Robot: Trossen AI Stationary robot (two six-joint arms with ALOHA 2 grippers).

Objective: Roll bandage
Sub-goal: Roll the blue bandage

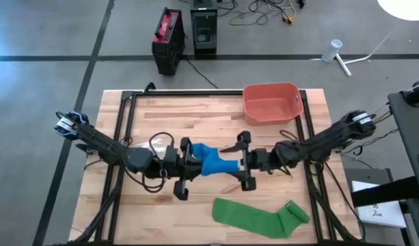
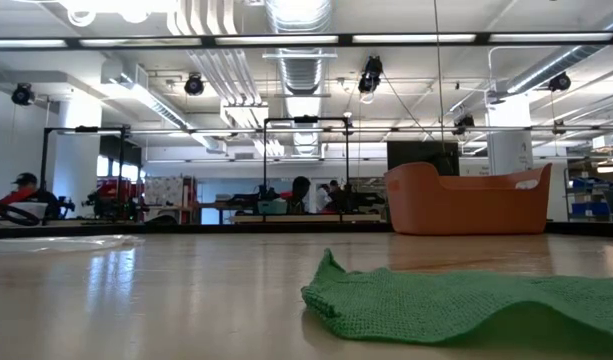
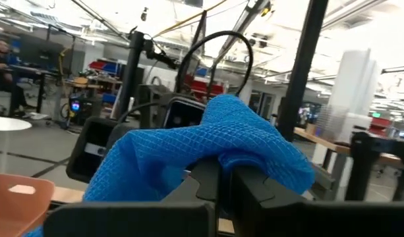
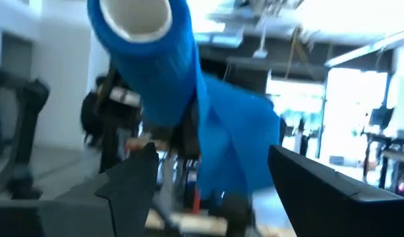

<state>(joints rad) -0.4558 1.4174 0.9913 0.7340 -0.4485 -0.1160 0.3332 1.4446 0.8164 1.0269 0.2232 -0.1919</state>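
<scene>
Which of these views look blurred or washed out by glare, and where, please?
Right wrist view: motion-blurred throughout, the blue bandage smeared, bright windows blown out behind. Left wrist view: the bandage's weave is sharp, the ceiling washed out. High view: sharp, a white round table top at the upper right corner. Low view: the green cloth reads clearly, and the tabletop shows sheen from the ceiling lights.

The orange plastic tub [image 1: 271, 104] blocks the far side of the wooden table [image 1: 161, 116]. The flat green woven bandage [image 1: 258, 216] lies at the near edge. Between them both arms cross the middle.
</scene>
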